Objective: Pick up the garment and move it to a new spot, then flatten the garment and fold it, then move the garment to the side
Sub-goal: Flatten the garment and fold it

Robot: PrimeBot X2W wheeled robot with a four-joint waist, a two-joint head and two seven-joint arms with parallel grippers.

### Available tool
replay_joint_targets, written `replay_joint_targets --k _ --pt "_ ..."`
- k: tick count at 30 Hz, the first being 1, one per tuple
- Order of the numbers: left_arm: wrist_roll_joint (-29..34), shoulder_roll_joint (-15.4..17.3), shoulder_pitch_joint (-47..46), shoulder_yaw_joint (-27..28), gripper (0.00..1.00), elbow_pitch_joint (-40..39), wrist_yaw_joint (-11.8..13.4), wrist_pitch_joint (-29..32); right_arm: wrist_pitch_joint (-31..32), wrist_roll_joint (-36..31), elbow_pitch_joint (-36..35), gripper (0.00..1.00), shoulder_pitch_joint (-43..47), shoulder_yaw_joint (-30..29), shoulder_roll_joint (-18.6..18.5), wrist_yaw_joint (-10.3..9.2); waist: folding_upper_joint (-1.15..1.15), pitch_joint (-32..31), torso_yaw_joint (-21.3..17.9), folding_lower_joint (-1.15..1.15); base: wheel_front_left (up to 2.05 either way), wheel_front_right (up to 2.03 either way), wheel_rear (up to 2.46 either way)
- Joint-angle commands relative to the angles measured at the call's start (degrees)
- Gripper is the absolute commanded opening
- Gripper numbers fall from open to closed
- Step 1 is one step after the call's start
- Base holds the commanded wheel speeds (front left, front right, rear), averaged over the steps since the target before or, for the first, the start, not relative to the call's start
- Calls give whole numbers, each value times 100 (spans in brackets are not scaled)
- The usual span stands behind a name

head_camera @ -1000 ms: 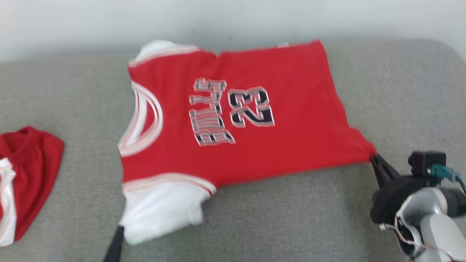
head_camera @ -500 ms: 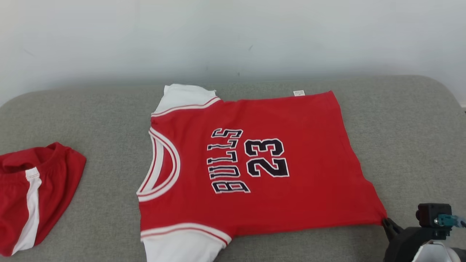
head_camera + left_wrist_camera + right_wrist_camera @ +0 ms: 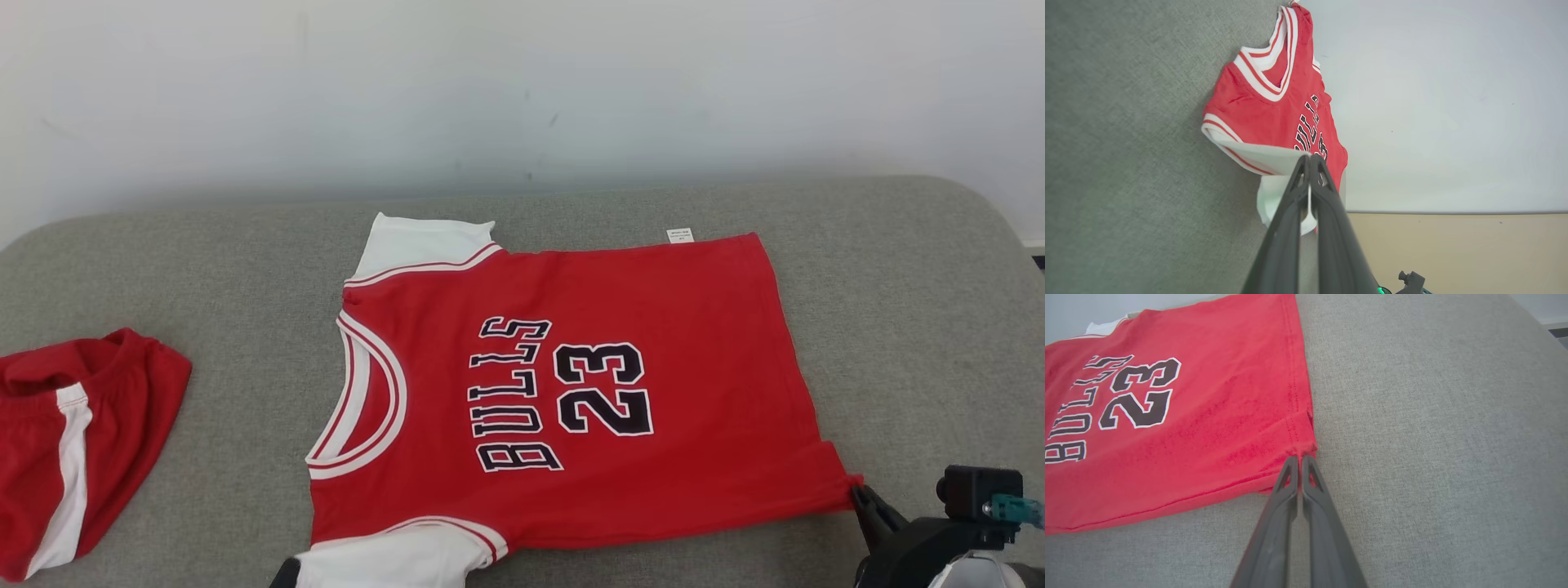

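Past the red shorts point(image 3: 73, 441) lying apart at the left, the left gripper point(image 3: 1310, 157) is clenched on the white sleeve point(image 3: 392, 563) of the jersey point(image 3: 571, 392), which lies spread on the grey cushion point(image 3: 898, 327), and the right gripper point(image 3: 1300, 457) pinches its hem corner point(image 3: 1306, 447), probably to pull the cloth flat.

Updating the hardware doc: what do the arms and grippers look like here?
Left gripper and right gripper: long dark grey jaws tapering to thin tips, with a triangular cut-out near the end. Head view: the right one's body is black, topped by a boxy black module with a teal connector; a sliver of pale forearm.
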Motion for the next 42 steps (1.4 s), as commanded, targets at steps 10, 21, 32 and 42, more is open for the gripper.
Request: replay_joint_targets --k 10,21,32,42 --pt "1217 -716 -1861 -417 0 1178 -25 -847 -304 288 177 0 -682 40 173 6 0 275 144 0 0 0 0" --pt "2004 -1138 -3247 -557 0 2397 38 -1700 -769 197 510 0 -1538 -56 292 5 0 709 126 0 0 0 0" --pt "3208 -1240 -4016 -664 0 3306 227 -2290 -1281 -572 1290 0 -2088 -131 314 5 0 877 196 0 0 0 0" --pt "3618 -1314 -4428 -729 0 3774 109 -2323 -1993 -864 1425 0 -2382 -142 220 5 0 997 209 0 0 0 0"
